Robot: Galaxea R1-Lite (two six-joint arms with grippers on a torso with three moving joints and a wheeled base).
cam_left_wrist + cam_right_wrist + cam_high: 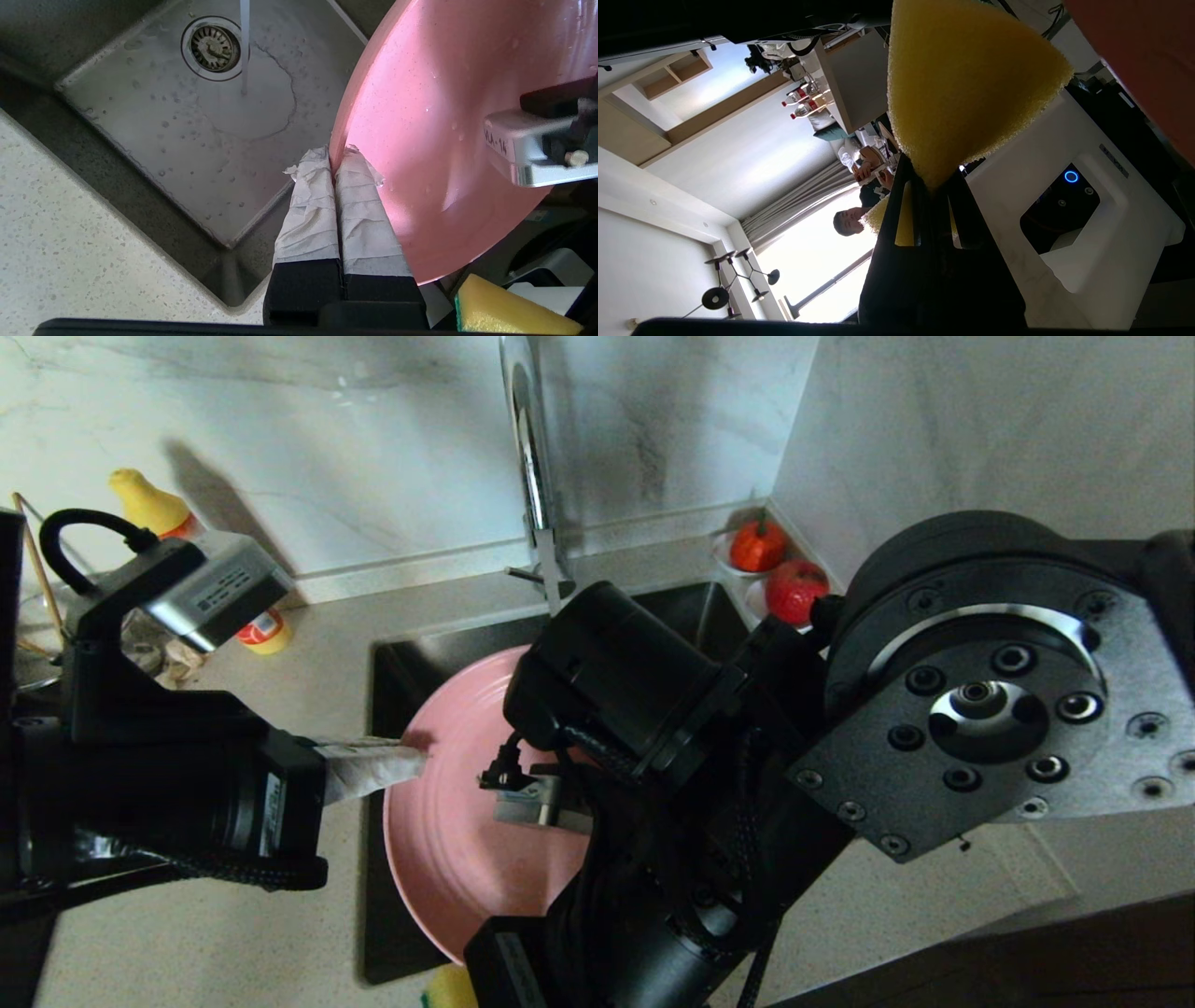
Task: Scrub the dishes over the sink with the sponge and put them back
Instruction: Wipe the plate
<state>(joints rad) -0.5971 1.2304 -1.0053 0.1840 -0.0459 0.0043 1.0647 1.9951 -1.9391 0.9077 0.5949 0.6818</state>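
Kitchen, dark steel sink [140, 140] set in speckled stone counter [215, 915], chrome tap [532, 457], marble-look wall [373, 448]

Head view is dim; the yellow bottle [149, 504] casts a shadow rightward on the wall. A window [822, 261] in the right wrist view is overexposed, possibly masking detail. Foreground sponge [966, 88] is slightly soft.

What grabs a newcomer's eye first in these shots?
The wide round pink plate, held tilted on edge over the dark steel sink, its rim pinched by the left tool with tape-wrapped fingers. Next, the yellow foam sponge clamped in the right tool by the plate's near edge. A thin stream of water falls beside the round metal drain.
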